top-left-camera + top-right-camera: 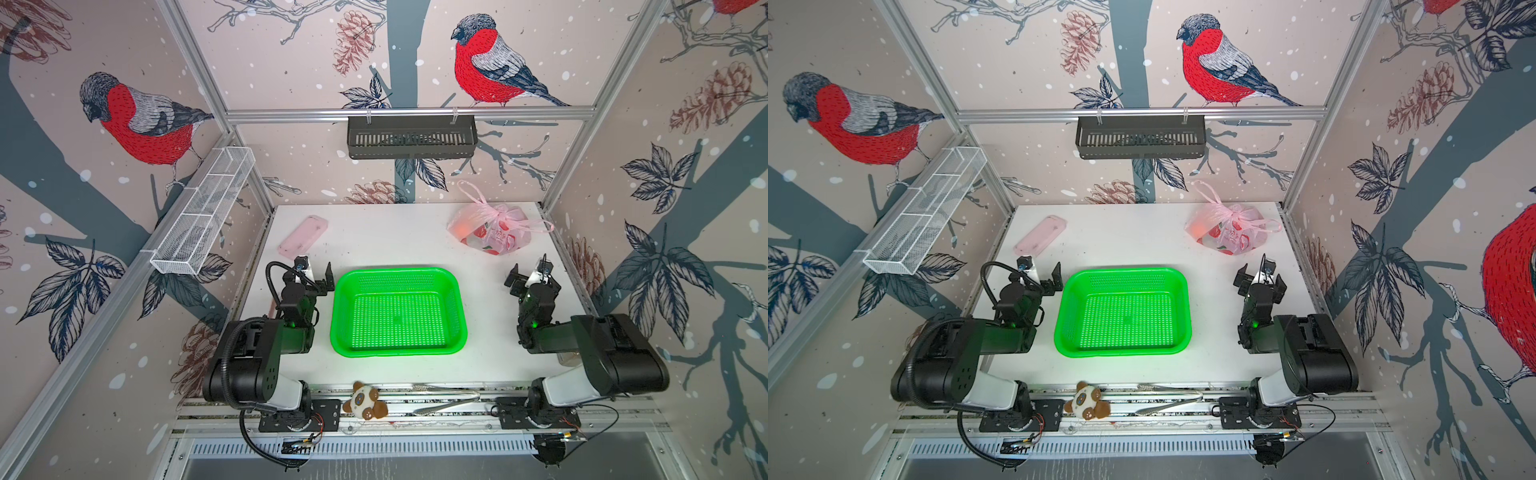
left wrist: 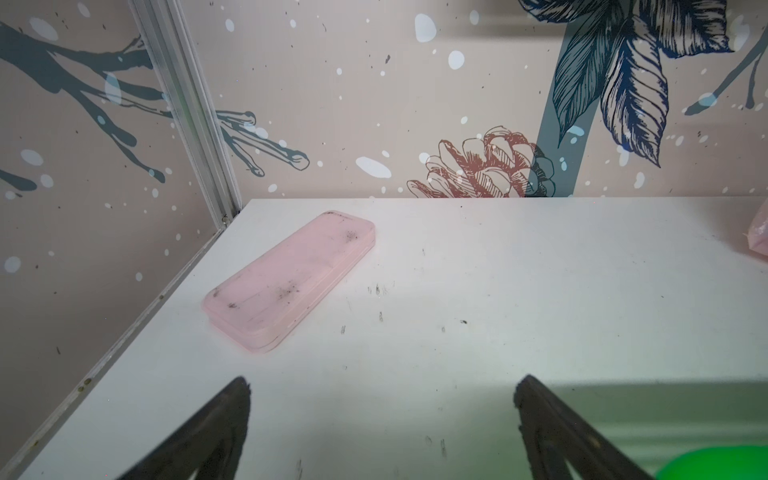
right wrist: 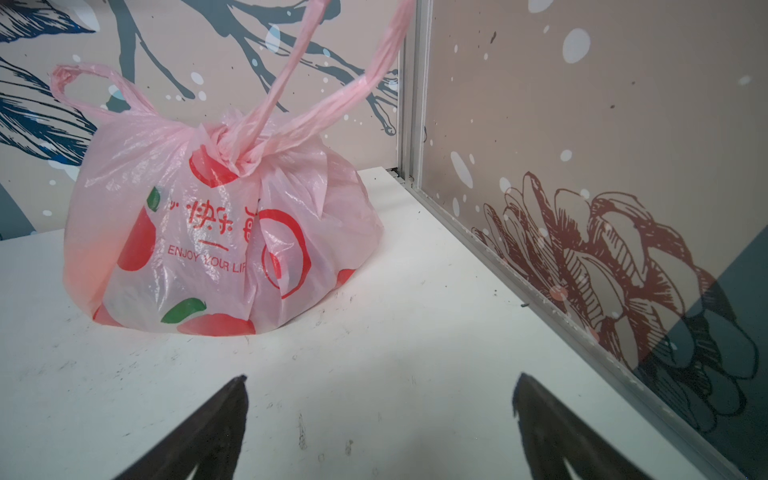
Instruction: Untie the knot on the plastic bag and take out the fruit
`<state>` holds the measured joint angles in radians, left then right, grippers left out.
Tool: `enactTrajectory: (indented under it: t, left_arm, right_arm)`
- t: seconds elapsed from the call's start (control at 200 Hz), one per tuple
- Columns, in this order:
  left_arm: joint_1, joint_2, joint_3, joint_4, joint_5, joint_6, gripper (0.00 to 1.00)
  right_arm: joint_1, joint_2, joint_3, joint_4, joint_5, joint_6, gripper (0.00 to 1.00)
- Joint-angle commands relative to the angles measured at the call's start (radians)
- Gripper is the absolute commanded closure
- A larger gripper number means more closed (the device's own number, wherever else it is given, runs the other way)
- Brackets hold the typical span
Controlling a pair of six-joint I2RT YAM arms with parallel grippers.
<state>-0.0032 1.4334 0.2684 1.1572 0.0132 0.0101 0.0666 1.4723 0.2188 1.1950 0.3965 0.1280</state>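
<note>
The pale-pink plastic bag (image 1: 496,235) (image 1: 1233,237) with red fruit prints sits tied at the table's far right corner, large in the right wrist view (image 3: 216,241). Its knot (image 3: 237,151) (image 1: 497,215) bunches on top, with the handle loops sticking up and sideways. The fruit is mostly hidden; only an orange glow (image 1: 461,227) shows through the bag's left side. My right gripper (image 1: 530,277) (image 3: 381,379) stands open and empty just in front of the bag. Beside the basket, my left gripper (image 1: 318,274) (image 2: 382,382) is open over bare table.
A green mesh basket (image 1: 457,299) lies between the arms. A flat pink case (image 1: 303,235) (image 2: 291,282) lies far left. On the front rail are a plush toy (image 1: 365,401) and metal tongs (image 1: 449,400). The side wall stands close beside the bag.
</note>
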Motion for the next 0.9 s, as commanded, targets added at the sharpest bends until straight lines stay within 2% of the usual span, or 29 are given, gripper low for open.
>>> enactTrajectory:
  t: [0.0,0.035,0.05,0.1,0.2,0.33,0.415,0.485,0.565,0.68,0.761,0.821,0.896]
  left_arm:
    - [0.000,-0.094,0.052,-0.182,-0.004,0.002,0.01]
    - [0.000,-0.131,0.076,-0.257,-0.023,-0.018,0.01]
    - [0.001,-0.147,0.087,-0.288,-0.032,-0.028,0.01]
    - [0.001,-0.195,0.125,-0.400,-0.050,-0.063,0.01]
    - [0.000,-0.264,0.186,-0.564,-0.070,-0.145,0.01]
    - [0.000,-0.318,0.228,-0.662,-0.129,-0.286,0.01]
    - [0.000,-0.336,0.290,-0.747,-0.056,-0.298,0.01]
    - [0.001,-0.338,0.353,-0.826,0.002,-0.305,0.01]
    - [-0.002,-0.328,0.417,-0.903,0.071,-0.299,0.01]
    - [-0.027,-0.307,0.484,-1.001,0.087,-0.289,0.01]
    - [-0.053,-0.279,0.524,-1.046,0.085,-0.281,0.01]
    - [-0.070,-0.243,0.555,-1.068,0.103,-0.277,0.01]
    - [-0.089,-0.190,0.602,-1.103,0.121,-0.274,0.01]
  right_arm:
    - [0.015,-0.066,0.028,-0.070,0.016,-0.046,0.00]
    - [0.019,-0.111,0.075,-0.199,0.042,-0.039,0.00]
    - [0.019,-0.138,0.111,-0.323,0.057,-0.011,0.00]
    - [0.004,-0.185,0.177,-0.509,0.106,0.060,0.00]
    - [-0.012,-0.296,0.213,-0.678,0.121,0.156,0.00]
    - [-0.023,-0.495,0.218,-0.843,-0.010,0.278,0.00]
    - [-0.021,-0.576,0.241,-0.953,-0.159,0.319,0.00]
    - [0.012,-0.614,0.289,-1.121,-0.220,0.381,0.00]
    - [0.123,-0.668,0.310,-1.253,-0.244,0.426,0.01]
    - [0.420,-0.758,0.314,-1.401,-0.055,0.519,0.01]
    - [0.567,-0.773,0.341,-1.509,0.026,0.585,0.00]
    - [0.660,-0.766,0.368,-1.593,0.063,0.641,0.14]
    - [0.775,-0.750,0.396,-1.665,0.084,0.702,0.41]
